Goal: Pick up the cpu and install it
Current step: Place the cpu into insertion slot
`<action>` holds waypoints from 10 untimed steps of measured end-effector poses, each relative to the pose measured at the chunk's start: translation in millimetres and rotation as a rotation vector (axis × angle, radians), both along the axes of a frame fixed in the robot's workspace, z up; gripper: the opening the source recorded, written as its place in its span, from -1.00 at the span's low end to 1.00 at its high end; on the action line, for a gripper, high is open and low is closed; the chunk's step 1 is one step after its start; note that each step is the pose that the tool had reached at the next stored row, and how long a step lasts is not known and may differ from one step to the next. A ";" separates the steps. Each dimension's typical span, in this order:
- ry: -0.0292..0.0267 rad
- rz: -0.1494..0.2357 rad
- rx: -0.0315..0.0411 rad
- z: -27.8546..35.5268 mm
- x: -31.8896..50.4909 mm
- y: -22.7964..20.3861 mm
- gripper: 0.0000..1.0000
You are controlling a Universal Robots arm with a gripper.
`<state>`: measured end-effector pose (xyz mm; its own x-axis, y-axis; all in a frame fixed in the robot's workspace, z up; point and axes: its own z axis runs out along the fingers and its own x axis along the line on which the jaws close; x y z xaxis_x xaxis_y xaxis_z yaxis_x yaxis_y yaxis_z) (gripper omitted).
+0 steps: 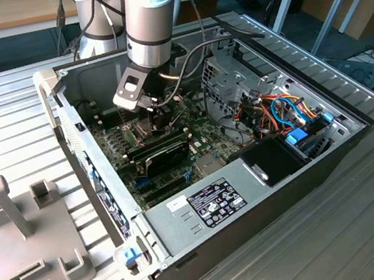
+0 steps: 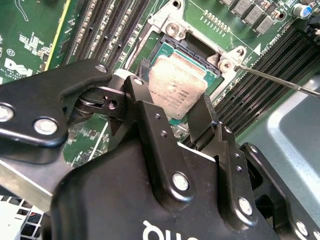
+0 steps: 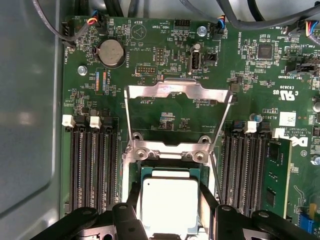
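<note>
Gripper [image 1: 161,117] is down inside the open computer case [image 1: 270,201], over the motherboard [image 3: 150,55]. The cpu [image 3: 170,197] lies flat in the socket [image 2: 167,47], silver lid up. One black finger [image 2: 145,102] sits against each of two opposite cpu edges in both wrist views, so the jaws are clamped on the chip. Load plate [image 3: 177,92] is hinged open beyond the socket. A thin lever rod [image 2: 280,82] stands beside it. Memory module [image 3: 276,175] sits in a slot nearby.
</note>
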<state>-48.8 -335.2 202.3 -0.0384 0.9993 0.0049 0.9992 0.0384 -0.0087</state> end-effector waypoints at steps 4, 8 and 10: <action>0.0001 0.000 -0.0004 -0.3 -0.1 -0.1 0.09; 0.0000 0.000 0.0000 -0.6 -0.8 0.0 0.09; 0.0001 0.000 -0.0001 -0.8 -0.9 -0.1 0.09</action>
<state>-49.8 -335.4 201.5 -0.0385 0.9992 0.0048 0.9992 0.0385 -0.0088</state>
